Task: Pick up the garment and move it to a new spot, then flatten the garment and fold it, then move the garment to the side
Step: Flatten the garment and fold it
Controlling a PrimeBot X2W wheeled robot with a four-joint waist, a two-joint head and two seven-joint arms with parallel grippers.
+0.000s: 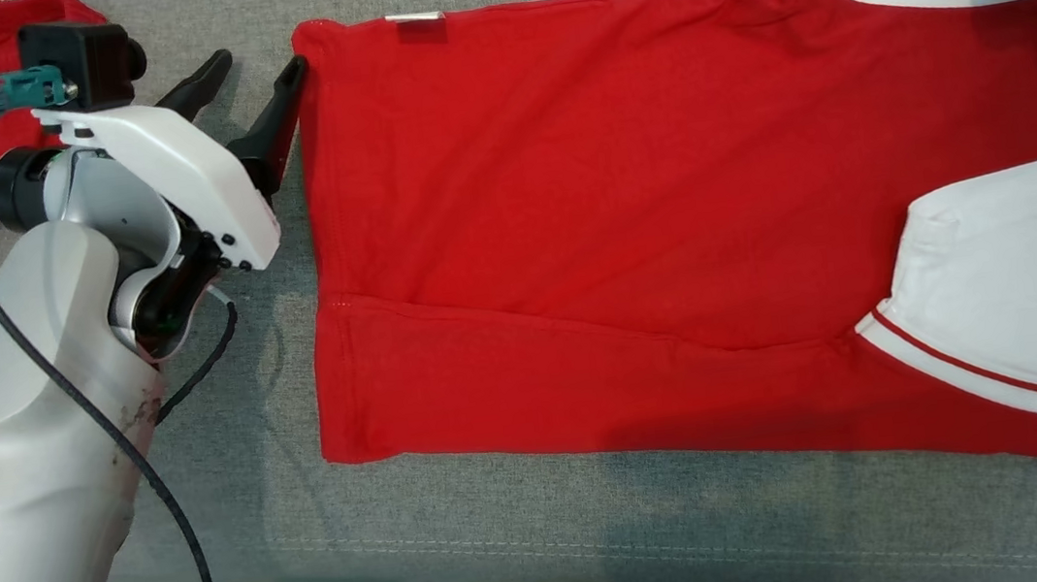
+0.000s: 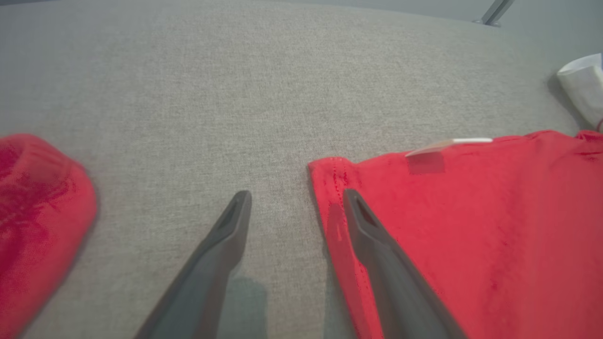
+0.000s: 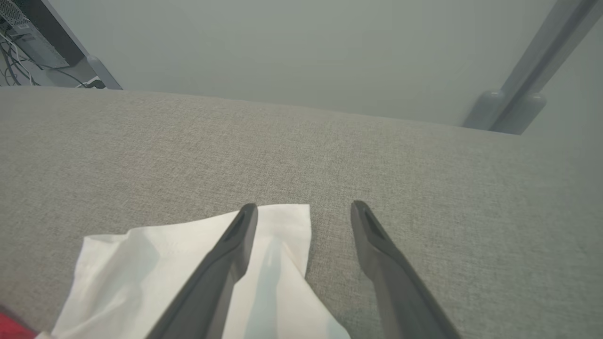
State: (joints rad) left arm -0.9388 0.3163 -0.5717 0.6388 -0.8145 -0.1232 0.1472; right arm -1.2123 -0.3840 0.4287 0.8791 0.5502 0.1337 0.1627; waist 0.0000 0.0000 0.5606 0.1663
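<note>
Straddles the hem corner [image 2: 330,169] of the red-and-white shirt [image 1: 584,176], flat on the bench [image 1: 507,536], with left fingers [image 2: 372,245] spread — right fingers [image 3: 226,254] spread over its white sleeve [image 3: 141,263]. Risks pinching one layer only, skewing the fold.

The place looks like a robotics lab or test room. A broad grey woven-fabric surface [image 3: 141,141] stands against a plain pale grey backdrop [image 3: 282,47]. A slanted grey metal frame strut [image 3: 537,75] rises at one side, and a dark equipment box [image 3: 33,33] with loose black cables [image 3: 14,70] sits at the other.
</note>
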